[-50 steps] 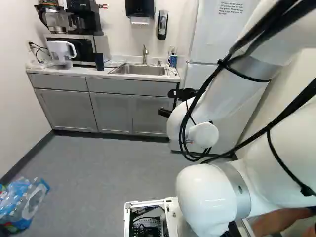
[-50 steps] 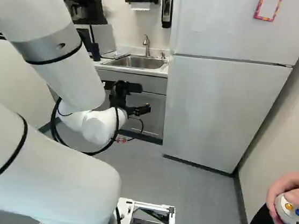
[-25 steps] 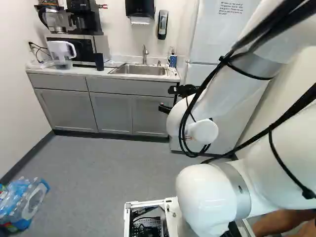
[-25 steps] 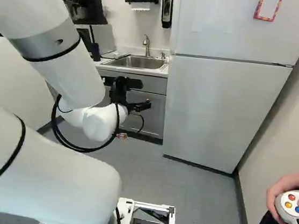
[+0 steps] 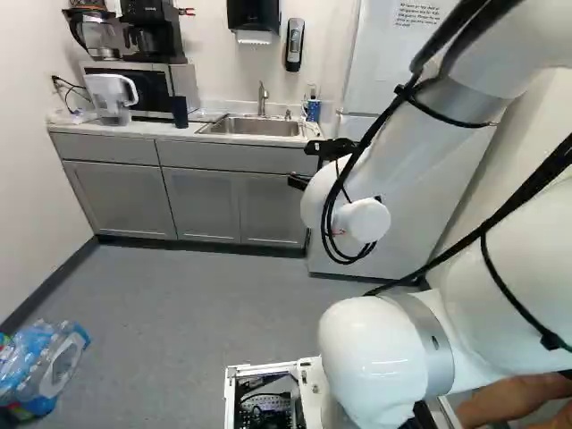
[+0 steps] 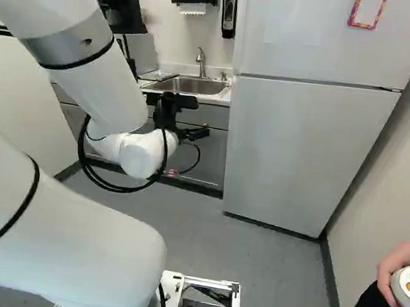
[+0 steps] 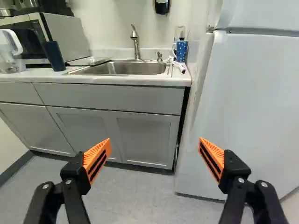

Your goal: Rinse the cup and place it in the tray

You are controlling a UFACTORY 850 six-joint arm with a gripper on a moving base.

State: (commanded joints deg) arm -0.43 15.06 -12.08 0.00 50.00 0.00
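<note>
The gripper (image 6: 201, 132) is spread wide in front of the grey cabinets (image 7: 107, 100), its orange pads (image 7: 97, 157) well apart. On the counter (image 7: 117, 80), a blue spotted cup (image 7: 181, 52) stands upright beside the sink (image 7: 124, 68), near the refrigerator (image 7: 252, 107). A dark tumbler (image 7: 54, 56) stands by the microwave (image 7: 67, 37), and a flat tray-like piece (image 7: 93, 61) lies between tumbler and sink.

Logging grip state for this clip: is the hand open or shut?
Open. In the wrist view the hand has its two orange pads standing well apart, with nothing held between them.
</note>
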